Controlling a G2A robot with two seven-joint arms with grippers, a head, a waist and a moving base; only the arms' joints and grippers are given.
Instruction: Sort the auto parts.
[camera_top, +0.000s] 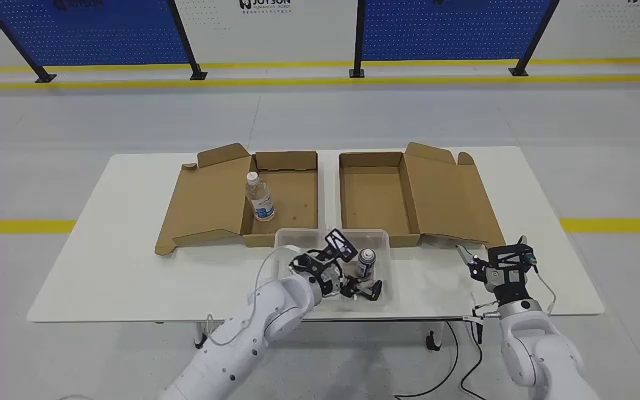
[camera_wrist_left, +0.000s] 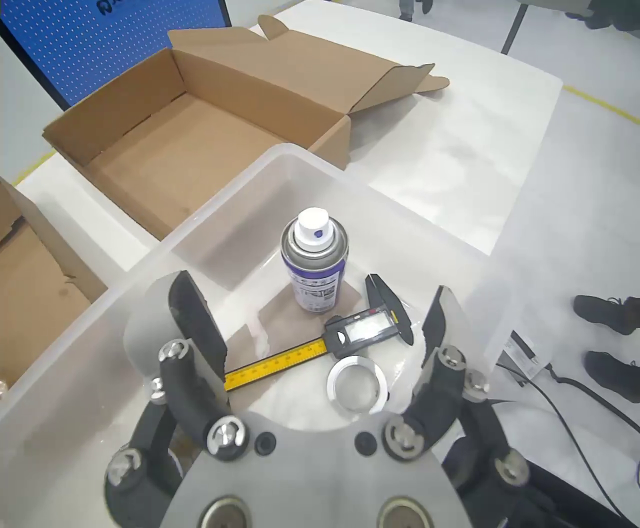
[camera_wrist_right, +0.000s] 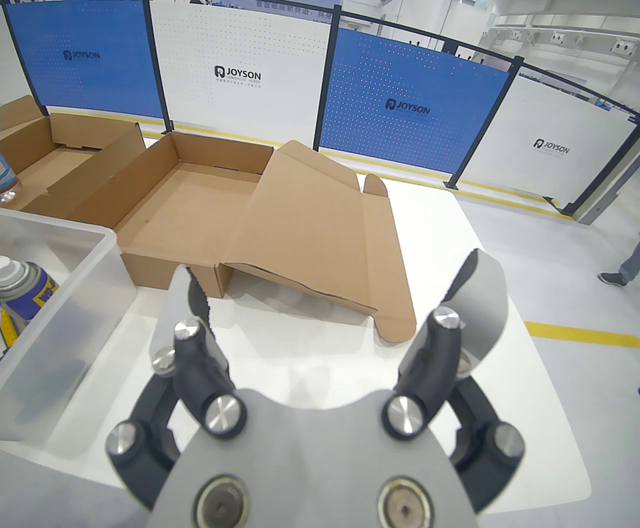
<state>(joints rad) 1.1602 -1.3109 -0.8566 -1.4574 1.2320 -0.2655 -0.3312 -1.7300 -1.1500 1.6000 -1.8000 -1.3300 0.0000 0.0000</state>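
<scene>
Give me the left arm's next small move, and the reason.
Probably move the left gripper forward around the spray can: it hangs open and empty above the clear bin, with the upright can lined up between its jaws.

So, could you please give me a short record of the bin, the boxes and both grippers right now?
bin: clear plastic, at the table's near edge, in front of two open cardboard boxes
in bin: upright spray can, digital caliper, metal ring
box on robot's left: holds a bottle
left gripper: above the bin, fingers open, holding nothing
right gripper: above the table beside the bin, fingers open
</scene>
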